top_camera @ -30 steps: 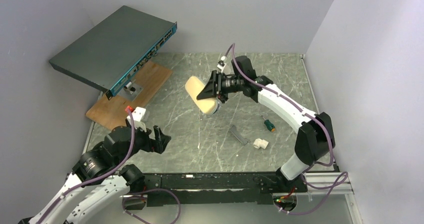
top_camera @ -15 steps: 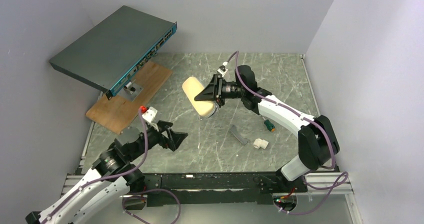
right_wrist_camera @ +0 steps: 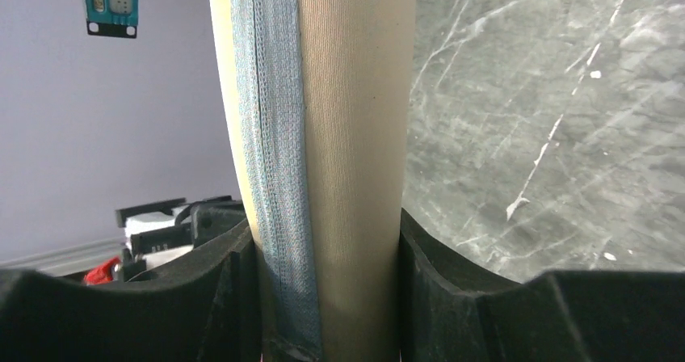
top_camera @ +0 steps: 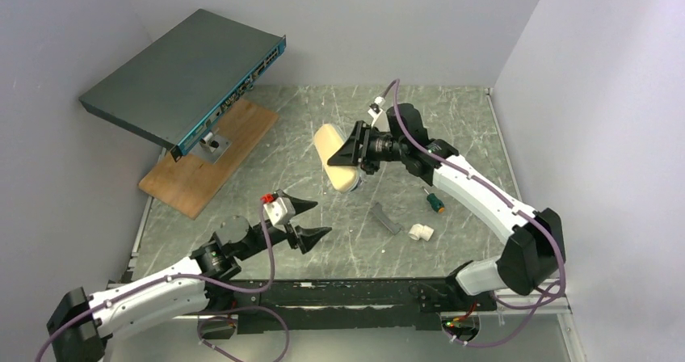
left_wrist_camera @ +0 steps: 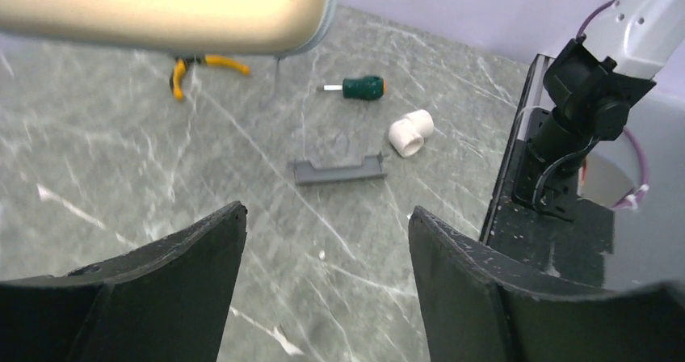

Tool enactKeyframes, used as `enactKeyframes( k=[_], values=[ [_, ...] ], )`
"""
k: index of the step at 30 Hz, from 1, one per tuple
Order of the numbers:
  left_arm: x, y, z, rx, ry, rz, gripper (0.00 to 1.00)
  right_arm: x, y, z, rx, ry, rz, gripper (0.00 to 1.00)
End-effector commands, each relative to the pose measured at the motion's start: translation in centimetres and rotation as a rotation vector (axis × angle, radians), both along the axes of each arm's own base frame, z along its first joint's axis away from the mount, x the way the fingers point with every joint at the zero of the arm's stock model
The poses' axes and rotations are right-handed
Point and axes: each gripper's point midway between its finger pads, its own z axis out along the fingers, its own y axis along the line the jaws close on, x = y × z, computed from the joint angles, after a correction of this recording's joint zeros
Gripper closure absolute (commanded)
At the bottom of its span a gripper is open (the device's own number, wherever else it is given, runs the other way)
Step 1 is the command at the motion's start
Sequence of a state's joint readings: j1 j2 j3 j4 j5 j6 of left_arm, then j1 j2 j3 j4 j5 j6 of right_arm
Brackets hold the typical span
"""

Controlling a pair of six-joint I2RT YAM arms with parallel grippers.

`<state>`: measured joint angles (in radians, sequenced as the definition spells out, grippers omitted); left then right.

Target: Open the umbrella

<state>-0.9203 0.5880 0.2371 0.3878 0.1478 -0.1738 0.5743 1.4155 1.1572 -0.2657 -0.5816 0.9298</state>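
Right gripper (top_camera: 349, 150) clamps beige zip case (top_camera: 329, 141) mid-length, off table, long axis across jaws. Left gripper (top_camera: 321, 218) wide, empty, below, aimed at case. Umbrella not visible.

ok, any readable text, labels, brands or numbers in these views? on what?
No text is legible in any view.
On the network switch, the front-panel port markings are too small to read.
On the beige case, plain fabric and a blue-grey woven band, no print visible.
On the screwdriver and the white pipe elbow, no markings visible.
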Motion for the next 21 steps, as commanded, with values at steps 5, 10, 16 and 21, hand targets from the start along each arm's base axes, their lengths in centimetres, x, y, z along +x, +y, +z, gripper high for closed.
enactKeyframes(
  k=[5,10,16,21],
  values=[
    [-0.3,-2.5,6.6,-0.097,-0.434,0.003,0.35,-1.5,-0.6,5.1,-0.044,-0.184,-0.005,1.0],
    [-0.1,-3.8,7.4,-0.127,-0.441,0.008,0.42,-2.6,-0.8,5.8,-0.037,-0.196,0.006,1.0],
    [0.4,-3.9,8.7,-0.166,-0.445,0.083,0.47,-3.4,-1.1,6.6,-0.03,-0.212,0.006,1.0],
    [0.4,-4.8,8.5,-0.144,-0.441,0.073,0.47,-3.8,-0.9,6.9,-0.017,-0.22,0.023,1.0]
  ],
)
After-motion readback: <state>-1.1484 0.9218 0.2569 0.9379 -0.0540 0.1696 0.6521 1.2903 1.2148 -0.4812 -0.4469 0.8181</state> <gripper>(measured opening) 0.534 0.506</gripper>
